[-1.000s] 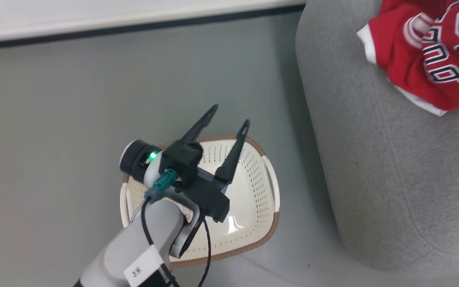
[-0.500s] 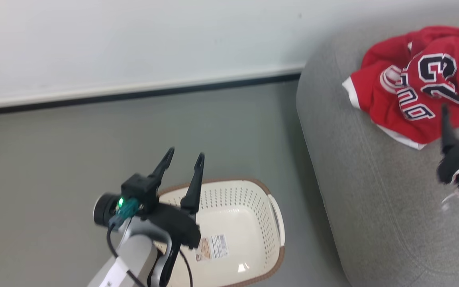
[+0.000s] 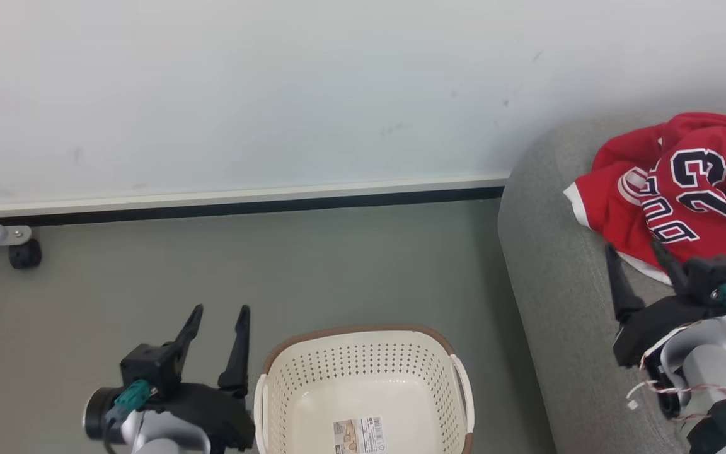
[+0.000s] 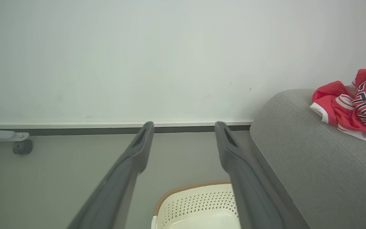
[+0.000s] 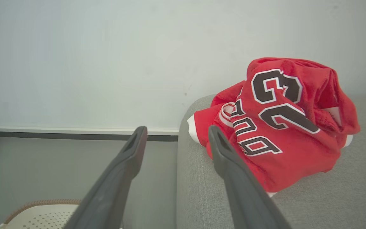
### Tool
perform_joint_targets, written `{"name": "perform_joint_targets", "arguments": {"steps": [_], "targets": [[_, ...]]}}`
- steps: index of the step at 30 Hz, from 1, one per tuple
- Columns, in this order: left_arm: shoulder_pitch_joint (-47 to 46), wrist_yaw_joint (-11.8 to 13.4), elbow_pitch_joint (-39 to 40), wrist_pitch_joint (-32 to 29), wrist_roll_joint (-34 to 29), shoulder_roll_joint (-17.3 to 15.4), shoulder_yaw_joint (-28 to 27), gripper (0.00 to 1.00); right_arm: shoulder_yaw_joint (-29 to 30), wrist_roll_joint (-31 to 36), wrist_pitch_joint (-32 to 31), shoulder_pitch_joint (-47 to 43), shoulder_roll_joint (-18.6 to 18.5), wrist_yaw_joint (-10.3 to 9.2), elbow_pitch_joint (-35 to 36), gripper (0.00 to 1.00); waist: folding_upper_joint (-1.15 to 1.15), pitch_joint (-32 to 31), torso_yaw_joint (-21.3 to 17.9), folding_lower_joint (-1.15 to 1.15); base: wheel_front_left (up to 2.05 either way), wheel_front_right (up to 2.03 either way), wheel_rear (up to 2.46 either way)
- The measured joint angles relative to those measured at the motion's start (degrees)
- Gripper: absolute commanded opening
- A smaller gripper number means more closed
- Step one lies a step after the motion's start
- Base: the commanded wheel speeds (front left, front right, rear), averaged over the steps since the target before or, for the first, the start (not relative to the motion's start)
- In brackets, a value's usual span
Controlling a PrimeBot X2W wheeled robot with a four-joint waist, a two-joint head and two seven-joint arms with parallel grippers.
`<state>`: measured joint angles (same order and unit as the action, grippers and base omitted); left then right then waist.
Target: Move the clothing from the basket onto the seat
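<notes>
Basket (image 3: 363, 359) stands on grey floor (image 3: 350, 265), printed label (image 3: 358, 435) on its bare base. Left gripper (image 3: 221, 311) hangs just beside basket's left rim, fingers spread wide, empty. Right gripper (image 3: 633, 251) hovers over seat (image 3: 558, 302), fingers likewise parted, empty, tips near lower edge of clothing (image 3: 684, 189). Clothing, red with number 23 showing, lies crumpled on seat, well apart from basket. Beyond: dark baseboard (image 3: 275, 206), pale wall (image 3: 338, 94), small black caster (image 3: 24, 255) at far left.
</notes>
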<state>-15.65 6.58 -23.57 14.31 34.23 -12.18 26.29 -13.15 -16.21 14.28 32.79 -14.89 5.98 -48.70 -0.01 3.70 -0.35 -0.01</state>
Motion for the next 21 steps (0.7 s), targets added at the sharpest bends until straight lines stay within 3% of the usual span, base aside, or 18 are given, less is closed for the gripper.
{"name": "perform_joint_targets", "arguments": {"steps": [6,14,21], "targets": [[4.1,0.5,1.2,0.0,-1.0,-1.9,-4.1,1.00,-0.1,-0.1,0.0,-4.8,2.6,-1.05,6.3,1.00,0.01,-1.7,0.9,0.01,0.00,0.00,0.00],[10.7,0.5,3.8,0.0,-2.6,-2.6,-9.2,1.00,0.2,0.1,0.0,-13.5,5.9,-4.28,16.8,1.00,0.01,-3.4,1.0,0.01,0.00,0.00,0.00],[14.4,0.5,6.3,0.0,-5.3,-2.2,-13.2,1.00,0.3,1.3,0.0,-20.7,6.4,-6.57,25.0,1.00,0.01,-4.6,0.6,0.01,0.00,0.00,0.00]]}}
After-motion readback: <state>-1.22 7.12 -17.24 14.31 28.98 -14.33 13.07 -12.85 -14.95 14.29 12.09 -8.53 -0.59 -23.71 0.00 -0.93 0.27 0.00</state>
